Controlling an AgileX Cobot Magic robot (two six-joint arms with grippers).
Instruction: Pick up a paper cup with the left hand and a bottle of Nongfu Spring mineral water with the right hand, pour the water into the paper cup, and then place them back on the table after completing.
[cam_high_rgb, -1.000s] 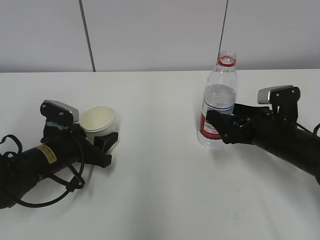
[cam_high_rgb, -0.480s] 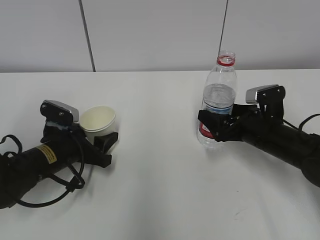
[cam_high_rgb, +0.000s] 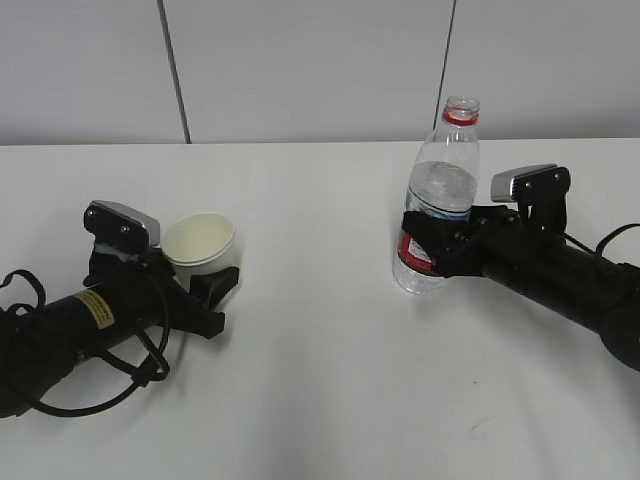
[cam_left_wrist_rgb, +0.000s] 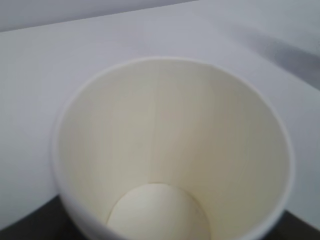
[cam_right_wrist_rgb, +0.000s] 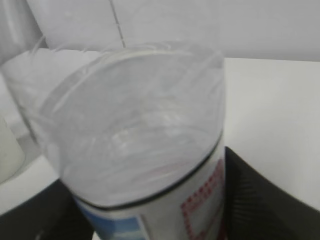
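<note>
The paper cup (cam_high_rgb: 198, 240) is cream-white and empty, at the left on the table (cam_high_rgb: 320, 380). My left gripper (cam_high_rgb: 208, 270), on the arm with the yellow sticker, is shut on the cup's lower part. In the left wrist view the cup (cam_left_wrist_rgb: 170, 150) fills the frame and a dark finger (cam_left_wrist_rgb: 22, 230) shows at the bottom corner. My right gripper (cam_high_rgb: 432, 252) is closing on the red-labelled part of the uncapped bottle (cam_high_rgb: 441, 180). The bottle leans slightly right and holds clear water (cam_high_rgb: 438, 202). In the right wrist view the bottle (cam_right_wrist_rgb: 135, 130) sits between black fingers (cam_right_wrist_rgb: 262, 200).
The white tabletop stretches between the two arms and ends at a grey panelled wall (cam_high_rgb: 300, 70) behind. Looped black cables (cam_high_rgb: 100, 385) lie beside the left arm near the front left.
My right gripper moved left onto the bottle, and the bottle's top now leans right and stands a little higher. The left arm and cup have barely shifted.
</note>
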